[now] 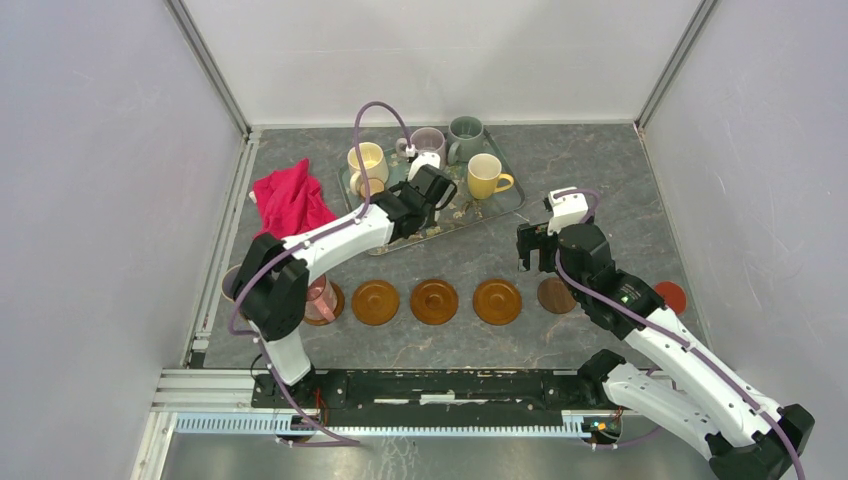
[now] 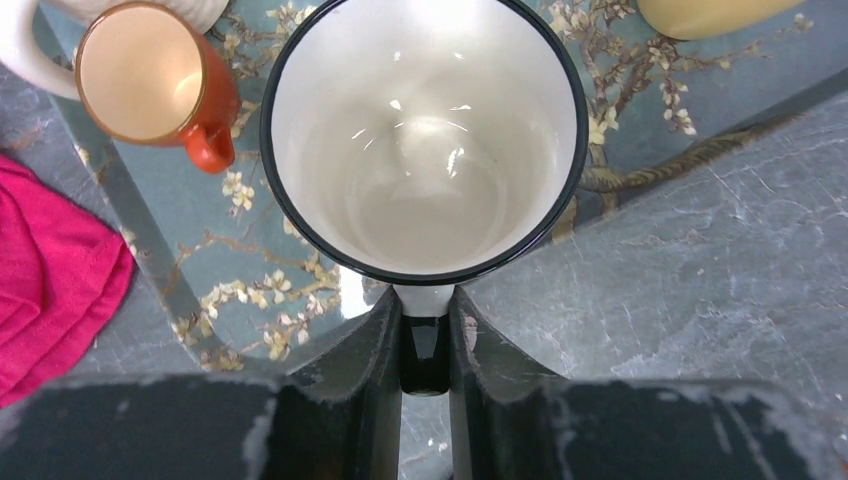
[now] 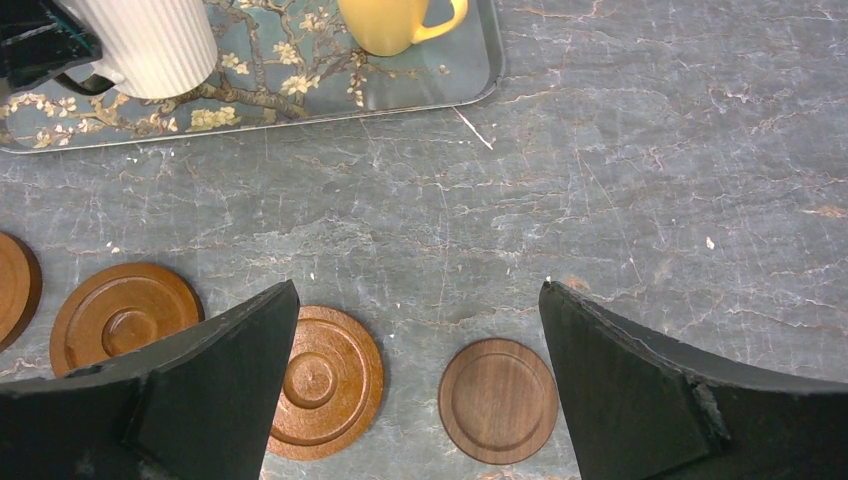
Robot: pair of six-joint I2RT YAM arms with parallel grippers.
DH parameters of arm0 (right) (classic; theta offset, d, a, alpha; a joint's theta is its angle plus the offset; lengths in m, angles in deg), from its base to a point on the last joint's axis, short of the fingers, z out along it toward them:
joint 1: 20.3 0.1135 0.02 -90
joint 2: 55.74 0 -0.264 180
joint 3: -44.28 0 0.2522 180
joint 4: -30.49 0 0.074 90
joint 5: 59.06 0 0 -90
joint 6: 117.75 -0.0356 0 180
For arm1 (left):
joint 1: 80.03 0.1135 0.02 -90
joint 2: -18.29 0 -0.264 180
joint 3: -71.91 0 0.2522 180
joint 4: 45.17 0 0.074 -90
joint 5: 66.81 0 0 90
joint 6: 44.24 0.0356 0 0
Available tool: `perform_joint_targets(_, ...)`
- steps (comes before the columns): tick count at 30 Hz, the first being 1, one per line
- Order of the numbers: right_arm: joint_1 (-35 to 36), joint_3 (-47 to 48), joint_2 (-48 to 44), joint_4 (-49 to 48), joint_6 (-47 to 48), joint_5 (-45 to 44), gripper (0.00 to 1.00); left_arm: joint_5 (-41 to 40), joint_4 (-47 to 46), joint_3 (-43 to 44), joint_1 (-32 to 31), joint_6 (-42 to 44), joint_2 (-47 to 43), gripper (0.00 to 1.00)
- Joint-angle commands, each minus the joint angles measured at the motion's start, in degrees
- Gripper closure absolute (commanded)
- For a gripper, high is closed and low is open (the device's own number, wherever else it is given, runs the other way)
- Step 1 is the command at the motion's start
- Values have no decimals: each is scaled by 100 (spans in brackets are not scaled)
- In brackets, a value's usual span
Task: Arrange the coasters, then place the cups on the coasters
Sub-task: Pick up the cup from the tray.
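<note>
My left gripper is shut on the handle of a white cup with a black rim, above the near edge of the floral tray. From above, the left gripper hides that cup. Cream, mauve, grey-green and yellow cups stand on the tray. Orange-brown coasters, a dark brown coaster and a red coaster form a row. A pink cup sits on the coaster at the row's left. My right gripper hangs open over the dark brown coaster.
A red cloth lies left of the tray. A small orange mug stands on the tray beside the held cup. Grey walls close in the table on three sides. The left arm crosses over the row's left end.
</note>
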State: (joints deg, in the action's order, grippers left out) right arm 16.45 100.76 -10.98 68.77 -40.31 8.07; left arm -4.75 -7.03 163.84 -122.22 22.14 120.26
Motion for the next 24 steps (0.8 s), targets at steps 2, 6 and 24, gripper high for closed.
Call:
perform_joint_targets(2,29,-9,-28,-183,29,28,2,-547,-191,-216,-278,-578,-826,98)
perform_joint_targets(6,30,-1,-28,-175,23,100,2,-714,132,-443,-502,-796,-1200,98)
perform_joint_targets(24,28,-53,44,-266,-38,365,2,-1058,1716,-1749,-1424,-2443,-2910,98)
